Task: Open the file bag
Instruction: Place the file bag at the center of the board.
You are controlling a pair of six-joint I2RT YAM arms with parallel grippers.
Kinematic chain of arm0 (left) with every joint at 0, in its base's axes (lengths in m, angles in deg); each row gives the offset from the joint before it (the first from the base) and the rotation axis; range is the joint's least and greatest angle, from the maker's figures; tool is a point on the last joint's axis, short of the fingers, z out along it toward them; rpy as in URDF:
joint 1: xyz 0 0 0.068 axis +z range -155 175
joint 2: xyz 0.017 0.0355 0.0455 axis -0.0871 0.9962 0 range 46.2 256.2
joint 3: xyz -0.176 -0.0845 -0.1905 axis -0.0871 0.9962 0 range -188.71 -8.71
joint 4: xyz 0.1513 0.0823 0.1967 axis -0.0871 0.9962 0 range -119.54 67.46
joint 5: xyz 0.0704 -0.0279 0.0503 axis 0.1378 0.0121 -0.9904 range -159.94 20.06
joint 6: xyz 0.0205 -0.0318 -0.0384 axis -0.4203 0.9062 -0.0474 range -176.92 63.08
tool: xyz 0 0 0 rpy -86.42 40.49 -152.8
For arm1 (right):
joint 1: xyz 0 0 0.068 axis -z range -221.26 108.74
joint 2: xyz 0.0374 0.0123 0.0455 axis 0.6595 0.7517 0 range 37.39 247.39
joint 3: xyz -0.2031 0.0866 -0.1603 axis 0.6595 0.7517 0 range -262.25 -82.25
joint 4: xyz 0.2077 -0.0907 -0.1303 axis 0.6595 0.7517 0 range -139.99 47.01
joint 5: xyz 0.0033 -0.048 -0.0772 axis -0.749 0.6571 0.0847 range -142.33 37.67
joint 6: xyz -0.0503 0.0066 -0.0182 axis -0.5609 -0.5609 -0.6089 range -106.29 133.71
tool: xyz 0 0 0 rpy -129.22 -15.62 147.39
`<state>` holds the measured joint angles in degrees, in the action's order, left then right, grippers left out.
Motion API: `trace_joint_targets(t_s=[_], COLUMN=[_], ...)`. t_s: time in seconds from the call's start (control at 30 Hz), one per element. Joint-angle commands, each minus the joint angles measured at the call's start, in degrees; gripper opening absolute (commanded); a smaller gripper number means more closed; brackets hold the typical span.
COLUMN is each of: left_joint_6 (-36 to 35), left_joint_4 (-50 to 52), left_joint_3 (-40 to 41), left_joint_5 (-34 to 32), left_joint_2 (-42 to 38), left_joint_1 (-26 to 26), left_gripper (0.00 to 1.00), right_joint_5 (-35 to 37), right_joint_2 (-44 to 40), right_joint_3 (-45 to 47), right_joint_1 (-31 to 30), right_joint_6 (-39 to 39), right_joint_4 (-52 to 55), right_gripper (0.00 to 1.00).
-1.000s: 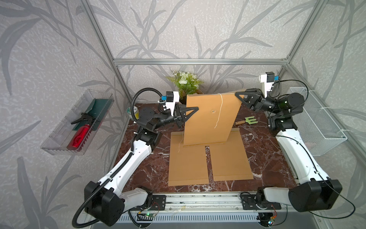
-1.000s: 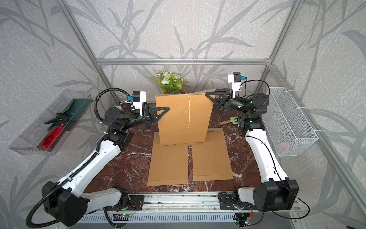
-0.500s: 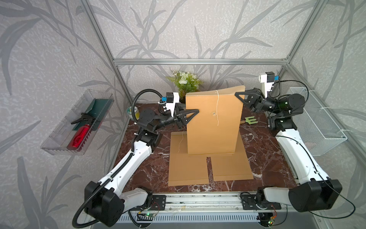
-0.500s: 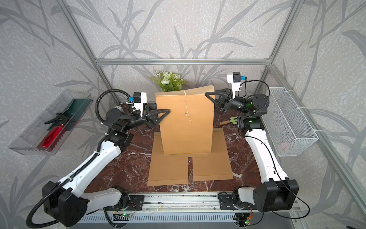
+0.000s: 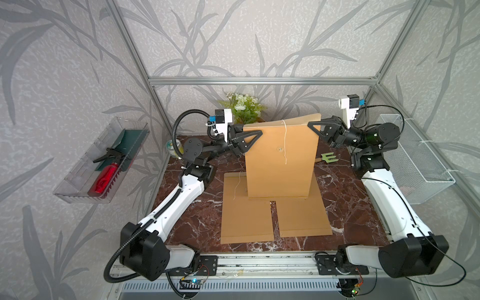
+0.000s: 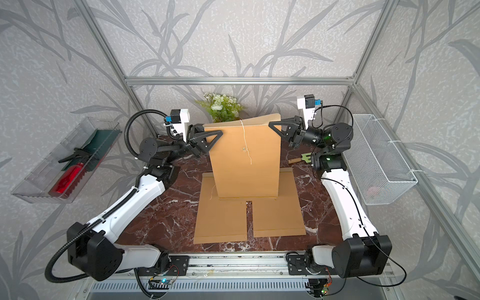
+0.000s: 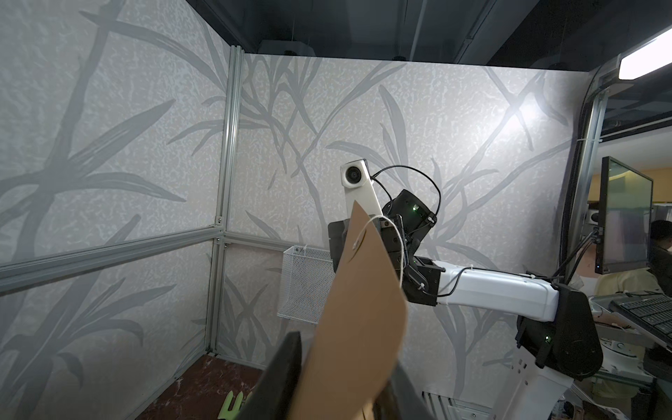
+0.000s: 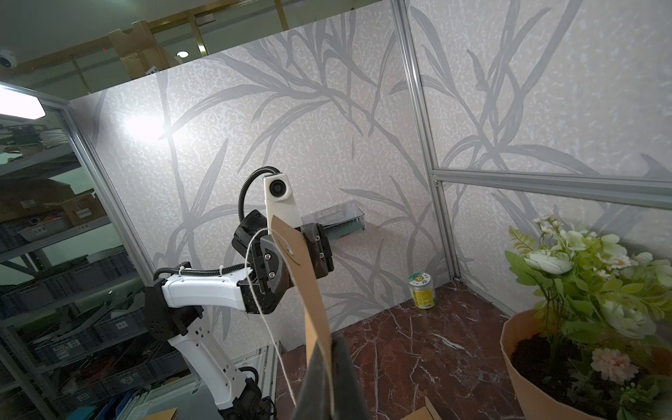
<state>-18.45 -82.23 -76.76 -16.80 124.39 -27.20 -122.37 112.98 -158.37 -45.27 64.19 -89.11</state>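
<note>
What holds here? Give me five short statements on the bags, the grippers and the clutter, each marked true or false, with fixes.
1. The file bag stands upright, with the right gripper shut on a top corner. True.
2. Its string is wound tight round the button. False: it hangs loose down the front.
3. The left gripper is at the bag's other top corner. True.
4. Only one bag is in the scene. False: two flat bags also lie on the table.
5. The red spray bottle stands on the table. False: it lies in the clear wall tray.
</note>
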Motion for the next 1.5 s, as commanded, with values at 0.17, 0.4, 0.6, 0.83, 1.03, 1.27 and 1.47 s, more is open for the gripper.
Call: trace_joint_targets(t_s=[0.17, 0.4, 0.6, 0.83, 1.03, 1.27, 1.47], left_joint_6=[9.22, 11.31, 11.95, 11.01, 6.74, 3.45, 3.80], left_joint_4=[-10.72, -12.16, -12.44, -9.04, -0.23, 6.67, 7.29], left_joint_3=[-4.57, -4.98, -4.98, -2.69, -1.17, -0.67, -0.24], left_joint_5=[-0.41, -0.72, -0.81, -5.18, -9.48, -11.84, -11.74], left_joint_2=[4.13, 5.55, 5.35, 2.83, -0.87, -3.31, -3.20], left_joint_1=[-0.22, -0.22, -0.22, -0.22, -0.22, -0.22, -0.22], left_gripper=[0.31, 0.18, 0.00, 0.00, 0.00, 0.00, 0.00], right_joint_5=[-0.54, -0.36, -0.51, -0.54, -0.60, -2.18, -4.37], right_joint_2=[-1.67, -1.24, -1.14, -2.21, -1.84, 1.66, 5.12], right_joint_3=[-0.89, -1.79, -1.86, -0.33, -0.01, -1.54, -4.51], right_joint_1=[-0.03, -0.29, -0.45, -0.41, -0.38, -0.47, -1.50], right_joint_6=[-4.46, -5.10, -6.33, -8.81, -8.02, 1.79, 6.88], right_joint_4=[3.80, 3.87, 3.78, 2.90, 1.32, -11.03, -15.64], right_gripper=[0.00, 0.00, 0.00, 0.00, 0.13, 0.25, 0.17])
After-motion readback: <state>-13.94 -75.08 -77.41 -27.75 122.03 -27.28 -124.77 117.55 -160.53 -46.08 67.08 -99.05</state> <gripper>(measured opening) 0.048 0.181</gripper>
